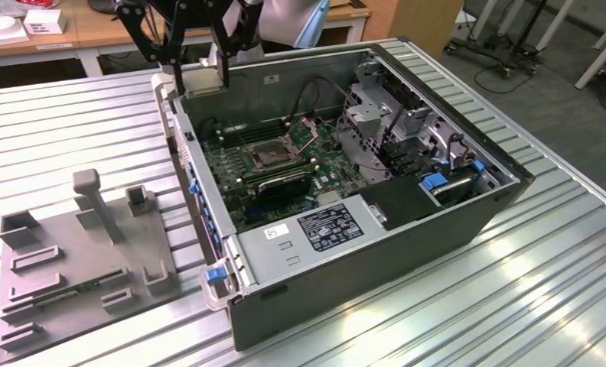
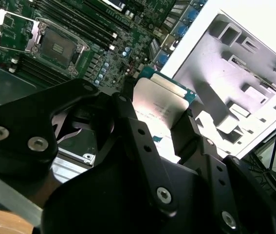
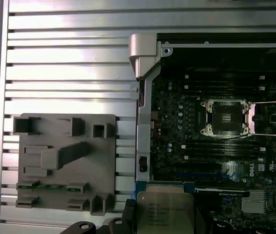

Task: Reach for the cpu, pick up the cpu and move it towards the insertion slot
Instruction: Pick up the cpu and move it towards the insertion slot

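Note:
My gripper (image 1: 203, 82) hangs above the far corner of the open computer case (image 1: 385, 252), at the exterior view's left, shut on the cpu (image 1: 203, 76). In both wrist views the cpu (image 2: 159, 100) (image 3: 164, 207) shows as a flat silvery square with a pale rim, clamped at its edges between the black fingers (image 2: 125, 109). The insertion slot (image 1: 267, 158) is a square dark socket with a metal frame on the green motherboard, and its lid (image 1: 305, 134) stands open beside it. The slot (image 3: 224, 117) (image 2: 57, 47) lies inside the case, apart from the held cpu.
A grey plastic fixture (image 1: 79, 252) (image 3: 64, 161) with recesses and posts lies on the ribbed metal table (image 1: 58, 130) beside the case, holding a narrow green strip (image 3: 50, 185). The case's wall (image 3: 145, 131) runs between fixture and motherboard. Drive cages and a power supply (image 1: 324, 229) fill the near side.

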Tool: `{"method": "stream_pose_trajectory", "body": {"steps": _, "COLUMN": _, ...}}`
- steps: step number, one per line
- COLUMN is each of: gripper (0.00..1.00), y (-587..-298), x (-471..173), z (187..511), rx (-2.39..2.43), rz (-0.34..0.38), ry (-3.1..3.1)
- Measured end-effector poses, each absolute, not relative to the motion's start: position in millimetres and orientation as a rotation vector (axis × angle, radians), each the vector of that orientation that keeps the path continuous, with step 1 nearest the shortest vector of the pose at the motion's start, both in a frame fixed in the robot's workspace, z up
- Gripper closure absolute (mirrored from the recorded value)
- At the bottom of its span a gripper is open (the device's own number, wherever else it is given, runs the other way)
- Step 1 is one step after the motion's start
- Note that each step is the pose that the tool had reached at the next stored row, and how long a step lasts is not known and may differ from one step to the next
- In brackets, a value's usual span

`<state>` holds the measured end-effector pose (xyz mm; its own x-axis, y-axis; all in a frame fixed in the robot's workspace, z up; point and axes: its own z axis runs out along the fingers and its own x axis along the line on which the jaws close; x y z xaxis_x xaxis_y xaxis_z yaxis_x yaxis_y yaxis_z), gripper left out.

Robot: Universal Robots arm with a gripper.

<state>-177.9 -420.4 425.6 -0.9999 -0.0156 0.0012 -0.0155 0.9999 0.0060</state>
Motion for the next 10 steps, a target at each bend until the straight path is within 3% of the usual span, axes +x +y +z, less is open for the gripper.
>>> {"method": "stream_pose_trajectory", "body": {"steps": 10, "gripper": 0.45, "y": -404, "x": -158, "z": 421, "rx": 0.024, "rz": -0.010, "ry": -3.140}}
